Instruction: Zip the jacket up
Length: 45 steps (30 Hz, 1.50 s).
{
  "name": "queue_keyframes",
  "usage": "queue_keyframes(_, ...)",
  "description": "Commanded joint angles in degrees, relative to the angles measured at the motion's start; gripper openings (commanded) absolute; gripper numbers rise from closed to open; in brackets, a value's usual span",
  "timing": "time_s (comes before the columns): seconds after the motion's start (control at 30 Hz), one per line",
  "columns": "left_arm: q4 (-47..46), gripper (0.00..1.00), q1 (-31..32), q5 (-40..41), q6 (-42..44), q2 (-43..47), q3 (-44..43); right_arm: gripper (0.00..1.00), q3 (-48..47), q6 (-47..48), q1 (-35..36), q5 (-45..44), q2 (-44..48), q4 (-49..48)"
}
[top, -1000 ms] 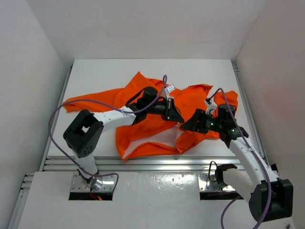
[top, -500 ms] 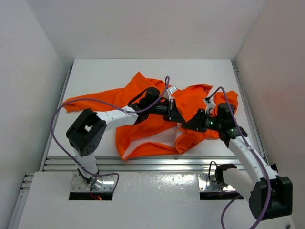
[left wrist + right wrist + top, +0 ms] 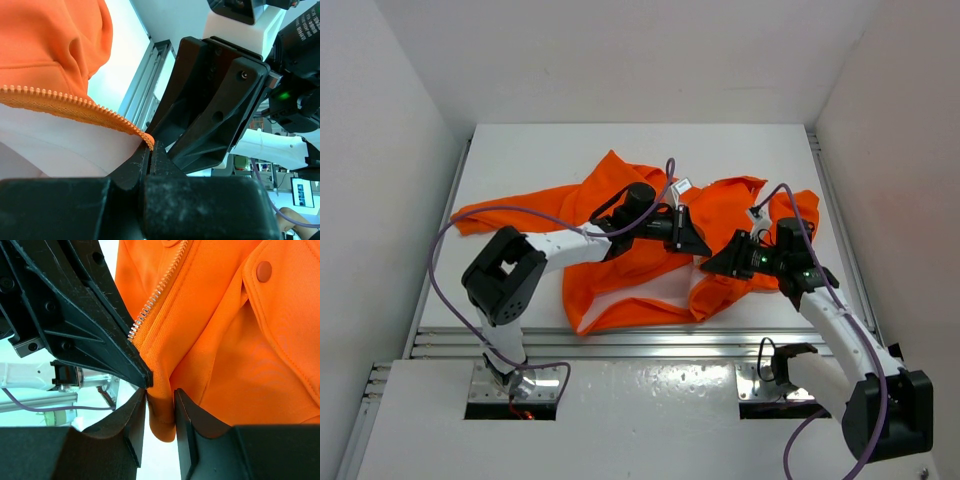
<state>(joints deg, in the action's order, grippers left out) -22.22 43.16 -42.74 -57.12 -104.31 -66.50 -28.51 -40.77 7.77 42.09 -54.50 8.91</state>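
The orange jacket lies crumpled in the middle of the white table, one sleeve stretched to the left. My left gripper and right gripper meet tip to tip over its front edge. In the left wrist view my left gripper is shut on the end of the light zipper, beside the pale lining. In the right wrist view my right gripper is closing on a fold of orange fabric just below the zipper teeth. The left fingers touch that same spot.
A metal rail runs along the table's near edge. White walls enclose the table on three sides. Purple cables loop from both arms. A white connector sticks up at the left arm's wrist. A snap button shows on a pocket flap.
The left arm has shifted slightly right and up, its gripper staying against the right gripper. The left gripper keeps its hold on the jacket edge, and the right gripper is closing on it.
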Motion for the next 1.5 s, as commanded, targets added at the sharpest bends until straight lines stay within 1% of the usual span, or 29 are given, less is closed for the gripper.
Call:
queue_keyframes(0.0, -4.24, 0.0, 0.09, -1.12, -1.68, -0.45, -1.62, 0.3, -0.67, -0.45, 0.49, 0.98, -0.34, -2.75)
queue_keyframes(0.1, -4.76, 0.0, 0.09, -1.12, -2.2, -0.45, -1.62, 0.2, -0.93, -0.45, 0.58, 0.98, -0.43, -3.1)
queue_keyframes(0.13, -4.76, 0.0, 0.09, -1.12, -2.2, -0.45, -1.62, 0.08, -1.02, -0.53, 0.41, 0.89, -0.43, -3.11)
queue_keyframes(0.17, -4.24, 0.0, 0.09, -1.12, -2.2, -0.45, -1.62, 0.01, -1.45, 0.25, 0.49, 0.63, -0.52, -2.84)
queue_keyframes(0.2, -3.63, 0.0, 0.09, -1.12, -1.51, -0.45, -1.62, 0.0, -1.89, 0.95, 0.49, 0.54, -0.08, -0.58)
queue_keyframes(0.23, -2.93, 0.0, 0.09, -1.12, 0.33, 0.07, -1.62, 0.0, -2.16, 2.7, 0.58, 0.11, 0.36, -0.04)
queue_keyframes(0.27, -1.79, 0.11, 0.09, 0.01, 1.74, 0.68, -1.62, 0.0, -2.68, 4.11, 0.41, 0.1, 0.62, 1.28)
queue_keyframes(0.3, 0.92, 0.17, -1.31, 0.03, 3.32, 1.39, -1.62, 0.0, -2.78, 5.17, 0.4, 0.1, 1.41, 2.16)
queue_keyframes(0.33, 2.43, 0.21, -2.02, 0.72, 7.16, 3.22, -1.62, 0.0, -2.86, 7.27, 0.58, 0.36, 2.02, 3.56)
queue_keyframes(0.4, 7.07, 0.23, -3.86, 1.34, 10.35, 5.08, -1.62, 0.0, -1.82, 10.52, 0.4, 0.72, 4.48, 4.54)
queue_keyframes(0.43, 8.58, 0.23, -5.96, 1.34, 11.93, 5.95, -1.62, 0.0, -1.64, 11.32, 0.32, 0.8, 4.93, 5.5)
queue_keyframes(0.47, 10.51, 0.23, -6.94, 1.34, 15.43, 6.75, -1.62, 0.0, -1.55, 12.29, 0.49, 1.07, 6.58, 6.12)
queue_keyframes(0.5, 14.88, 0.23, -8.69, 1.34, 17.38, 8.32, -1.62, 0.0, -1.11, 14.91, 0.23, 1.33, 7.03, 6.47)
queue_keyframes(0.53, 16.84, 0.23, -9.4, 1.34, 19.4, 9.12, -1.62, 0.0, -1.02, 15.54, 0.4, 1.68, 7.39, 7.34)
queue_keyframes(0.57, 19.03, 0.23, -9.93, 1.34, 24.29, 9.91, -1.62, 0.0, -0.76, 16.25, 0.4, 3.25, 8.0, 7.53)
queue_keyframes(0.6, 23.23, 0.23, -9.93, 1.34, 27.04, 11.92, -1.62, 0.0, -0.67, 18.34, 0.4, 3.96, 8.09, 7.7)
queue_keyframes(0.63, 24.75, 0.23, -10.54, 1.34, 29.67, 13.07, -0.92, 0.0, -0.75, 19.06, 0.4, 4.84, 8.44, 8.31)
queue_keyframes(0.67, 26.25, 0.23, -10.55, 0.74, 34.66, 14.3, -0.91, 0.0, -0.41, 20.02, 0.4, 6.68, 8.53, 8.41)
queue_keyframes(0.7, 27.48, 0.23, -10.55, 0.73, 36.54, 15.53, -0.04, 0.0, 0.21, 20.55, 0.4, 7.48, 8.97, 7.89)
queue_keyframes(0.77, 27.49, 0.24, -8.98, 0.73, 38.31, 18.87, 2.42, 0.0, 1.35, 21.18, 0.58, 8.71, 9.23, 6.49)
queue_keyframes(0.83, 27.49, 0.23, -7.39, -0.67, 39.8, 19.41, 4.17, 0.0, 3.19, 19.86, 0.58, 10.64, 10.11, 4.55)
queue_keyframes(0.87, 26.53, 0.22, -5.82, -0.68, 39.81, 19.41, 4.71, 0.0, 3.63, 19.42, 0.75, 11.78, 9.94, 1.76)
queue_keyframes(0.93, 24.86, 0.17, -4.58, -2.17, 39.81, 19.41, 5.76, 0.0, 3.38, 18.54, 1.45, 12.93, 9.07, 1.11)
queue_keyframes(0.97, 24.33, 0.13, -3.35, -2.17, 39.81, 19.41, 5.77, 0.0, 2.85, 18.62, 1.63, 14.24, 7.67, 2.24)
queue_keyframes(1.03, 25.37, 0.12, -1.33, -2.17, 40.59, 18.63, 3.85, 0.0, 1.79, 18.54, 1.64, 14.95, 6.95, 2.78)
queue_keyframes(1.1, 26.17, 0.08, -0.01, -1.56, 41.91, 17.13, 2.43, 0.0, 1.79, 17.49, 1.72, 14.96, 6.86, 1.65)
queue_keyframes(1.3, 26.96, 0.07, 3.07, -1.56, 41.4, 14.41, 0.06, 0.0, 1.35, 15.55, 2.16, 14.87, 6.69, -0.38)
queue_keyframes(1.47, 27.49, 0.06, 5.62, -1.64, 40.86, 13.26, 0.05, 0.0, 1.27, 15.29, 2.07, 15.13, 6.78, -0.2)
